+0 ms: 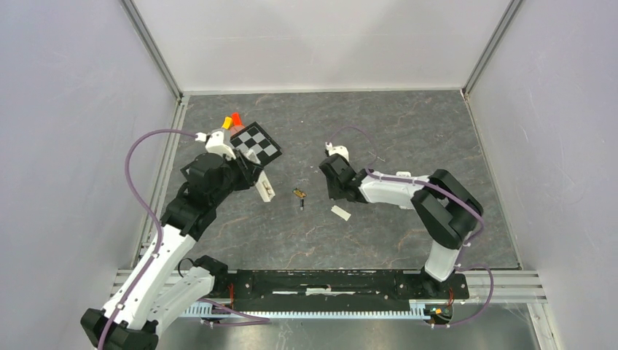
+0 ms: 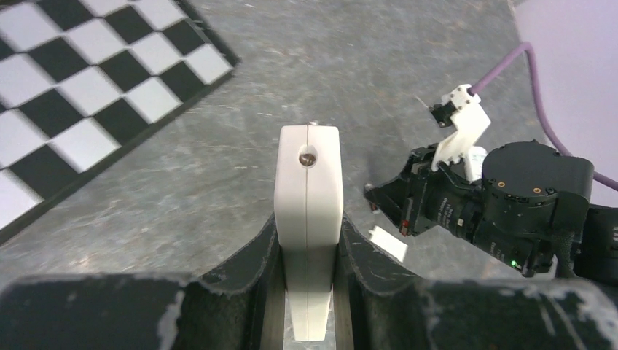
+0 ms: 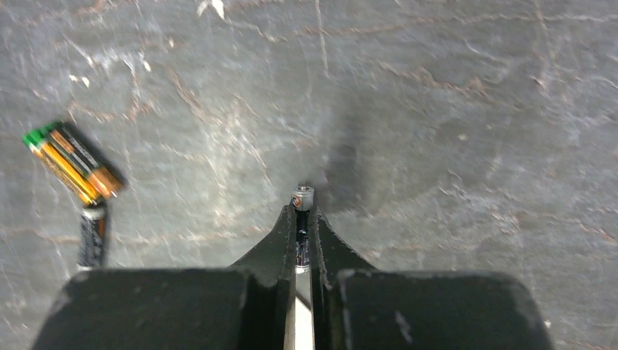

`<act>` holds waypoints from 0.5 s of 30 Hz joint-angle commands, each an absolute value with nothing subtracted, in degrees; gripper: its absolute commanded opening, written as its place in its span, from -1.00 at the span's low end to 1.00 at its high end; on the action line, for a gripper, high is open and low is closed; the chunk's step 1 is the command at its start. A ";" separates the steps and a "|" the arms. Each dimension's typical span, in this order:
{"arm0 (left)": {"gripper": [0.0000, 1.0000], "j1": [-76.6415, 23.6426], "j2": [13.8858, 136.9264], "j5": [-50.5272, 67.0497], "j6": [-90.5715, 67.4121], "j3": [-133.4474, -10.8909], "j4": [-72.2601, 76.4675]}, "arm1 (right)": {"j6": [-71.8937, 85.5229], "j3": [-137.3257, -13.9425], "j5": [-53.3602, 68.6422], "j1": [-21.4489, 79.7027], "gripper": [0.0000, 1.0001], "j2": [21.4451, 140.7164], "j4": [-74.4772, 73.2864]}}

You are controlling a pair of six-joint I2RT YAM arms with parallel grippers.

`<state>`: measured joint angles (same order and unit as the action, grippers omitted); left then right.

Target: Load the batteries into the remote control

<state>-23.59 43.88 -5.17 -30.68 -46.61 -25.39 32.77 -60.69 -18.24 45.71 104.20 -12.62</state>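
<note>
Right hand (image 3: 302, 219) pinched almost shut on one thin battery (image 3: 302, 198), metal tip poking past the fingertips. Loose batteries (image 3: 69, 164) lie on the desk (image 3: 452, 109) to its left. Left hand (image 2: 307, 226), partly open, clamps the remote control (image 2: 307, 175) on edge. Step looks like pickup; next, carry the battery to the remote's compartment, ends aligned.

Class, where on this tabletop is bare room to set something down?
Bare: far strip of grey stone tabletop between the black-and-white chequered card and the right wall; also the near band before the black base rail. Crowded: the middle, around the slim white plastic remote control, gold-banded batteries, small white strip and right fingers.
</note>
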 commanded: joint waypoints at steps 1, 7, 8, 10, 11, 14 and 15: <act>-0.96 -23.58 46.73 9.43 -33.13 -44.27 -12.83 | 28.42 -53.61 -17.84 44.25 -0.94 95.56 -1.42; -0.96 -23.60 50.46 25.11 -35.36 -40.91 2.12 | 22.22 -46.69 -13.87 42.91 -0.96 81.68 9.22; -0.96 -23.59 50.71 26.52 -36.33 -40.22 4.66 | 21.80 -46.23 -13.07 42.85 -0.96 79.32 9.66; -0.96 -23.63 50.93 29.24 -37.91 -38.93 8.98 | 21.53 -45.04 -10.88 42.87 -0.96 74.67 10.78; -0.96 -23.68 51.10 30.13 -38.83 -38.36 10.98 | 21.66 -44.28 -9.58 42.89 -0.96 71.95 11.75; -0.96 -23.65 51.73 31.43 -42.58 -36.73 16.86 | 22.67 -42.01 -3.97 42.89 -0.95 64.98 15.44; -0.96 -23.66 52.05 31.71 -43.75 -36.35 18.70 | 23.20 -41.65 -1.95 42.89 -0.96 63.10 16.37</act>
<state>-23.59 51.37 25.54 -36.88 -37.60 3.79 23.68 -43.72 -9.89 42.81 70.06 8.43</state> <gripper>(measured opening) 0.301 0.079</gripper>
